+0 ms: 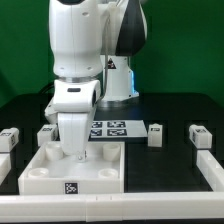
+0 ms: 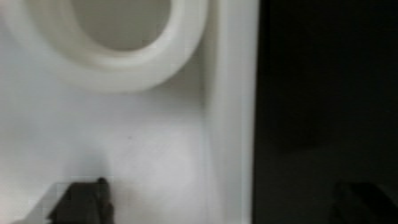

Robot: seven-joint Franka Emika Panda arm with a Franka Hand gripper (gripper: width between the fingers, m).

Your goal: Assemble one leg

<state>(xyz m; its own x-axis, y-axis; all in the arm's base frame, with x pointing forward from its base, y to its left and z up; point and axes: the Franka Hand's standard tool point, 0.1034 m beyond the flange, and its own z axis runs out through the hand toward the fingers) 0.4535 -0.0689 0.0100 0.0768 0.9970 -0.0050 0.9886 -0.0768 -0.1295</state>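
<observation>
Several small white legs with tags stand on the black table in the exterior view: one at the far left (image 1: 8, 138), one behind the tray (image 1: 47, 130), and two at the right (image 1: 155, 133) (image 1: 200, 135). My gripper (image 1: 76, 150) is lowered into the large white tray-like piece (image 1: 100, 175), at the middle of its back wall. In the wrist view the gripper (image 2: 222, 205) has its dark fingertips (image 2: 80, 200) wide apart. It is open astride the tray's wall, next to a round recess (image 2: 116, 35). No leg is between the jaws.
The marker board (image 1: 108, 128) lies behind the tray, near the arm's base. A white fence piece (image 1: 210, 172) stands at the exterior view's right front. The black table (image 2: 329, 100) shows beside the tray's edge in the wrist view.
</observation>
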